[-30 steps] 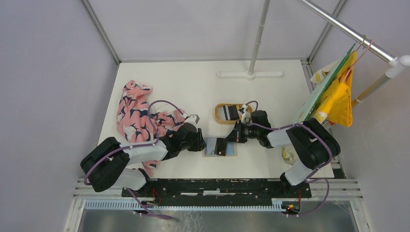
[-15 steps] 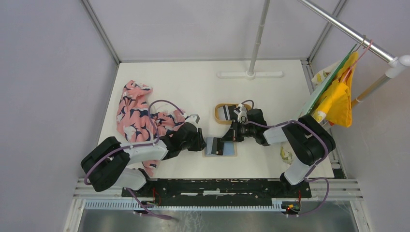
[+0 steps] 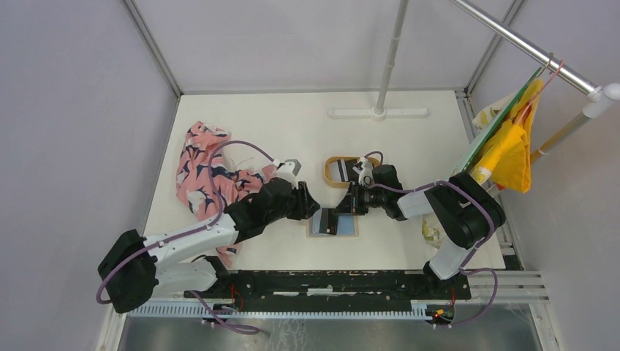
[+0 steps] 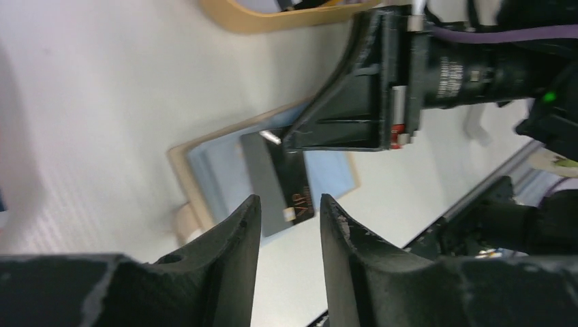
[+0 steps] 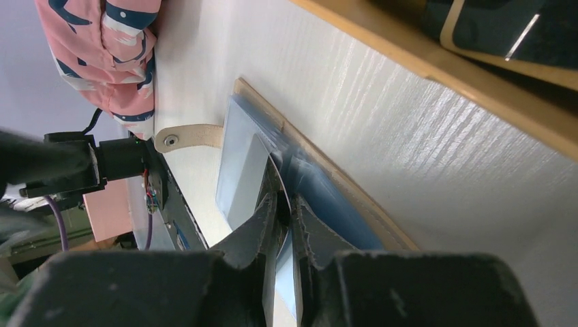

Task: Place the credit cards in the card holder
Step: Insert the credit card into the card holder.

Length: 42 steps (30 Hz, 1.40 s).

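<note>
Lifting off the card holder [image 4: 217, 176], the left claw [image 4: 287, 202] now hangs spread and empty above it. The right claw [image 5: 281, 204] has slid a dark credit card [image 4: 272, 184] onto the blue panel. Whether it still pinches the card I cannot tell. Seating looks nearly done.

Only one mark is anywhere near legible to me. Through my left wrist camera I see small gold letters near one corner of the dark card [image 4: 272, 182], turned sideways; they look like "VIP", though I cannot be sure of each letter. A few lines of fine white print run along my right arm's wrist housing [image 4: 453, 71], too small and blurred to read. My overhead and right wrist views give me no readable writing.
</note>
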Motion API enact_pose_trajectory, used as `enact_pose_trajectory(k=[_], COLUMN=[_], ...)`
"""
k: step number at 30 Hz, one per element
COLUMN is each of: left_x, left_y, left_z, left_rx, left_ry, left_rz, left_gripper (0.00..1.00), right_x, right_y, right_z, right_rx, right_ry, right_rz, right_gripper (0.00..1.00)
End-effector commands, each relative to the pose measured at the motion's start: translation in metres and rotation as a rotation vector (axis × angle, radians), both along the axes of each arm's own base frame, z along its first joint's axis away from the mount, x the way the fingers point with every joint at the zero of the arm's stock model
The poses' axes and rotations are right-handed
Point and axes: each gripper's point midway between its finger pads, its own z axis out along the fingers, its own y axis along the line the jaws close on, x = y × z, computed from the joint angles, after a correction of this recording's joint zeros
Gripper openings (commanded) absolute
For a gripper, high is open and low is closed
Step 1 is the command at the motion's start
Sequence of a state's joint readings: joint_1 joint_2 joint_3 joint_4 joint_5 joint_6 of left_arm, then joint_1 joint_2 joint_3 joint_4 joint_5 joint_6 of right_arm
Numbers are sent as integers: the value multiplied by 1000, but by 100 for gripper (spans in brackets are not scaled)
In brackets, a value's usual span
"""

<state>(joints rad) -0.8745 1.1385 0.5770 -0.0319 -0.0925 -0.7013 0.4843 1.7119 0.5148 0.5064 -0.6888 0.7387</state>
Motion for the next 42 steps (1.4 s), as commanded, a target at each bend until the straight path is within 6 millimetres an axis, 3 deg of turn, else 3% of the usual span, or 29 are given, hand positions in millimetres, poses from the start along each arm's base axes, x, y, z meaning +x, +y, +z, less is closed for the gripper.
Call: enact_pose_trajectory(k=[1,4,8,11,20,31,42], left_x=[-12,-16,-18,-21,-28,-23,-14], left_y=[-37,-54,-73,-88,-115,-110,-96], left_z=[29,24,12,8,-23,-54,-72], left_rx=[-87,-8,119,181,292,493,604], left_ry=[-14,-41,-50,-66,-42,-38,-57], left_rz=[-41,-17,7,9,-18,60,131], left_gripper=[39,30,10,5,3,3,27], right_x=[8,9,10,10,10,10,10], right_y=[2,2,1,1,1,1,1], right_z=[1,2,2,2,2,1,1], right_rx=[-17,-19,-23,-25,-27,-31,-29], right_ry=[-47,-51,-57,-61,-67,-66,-66], right_rz=[-2,-2,-1,-1,4,5,7], right_gripper=[16,16,16,16,16,16,16])
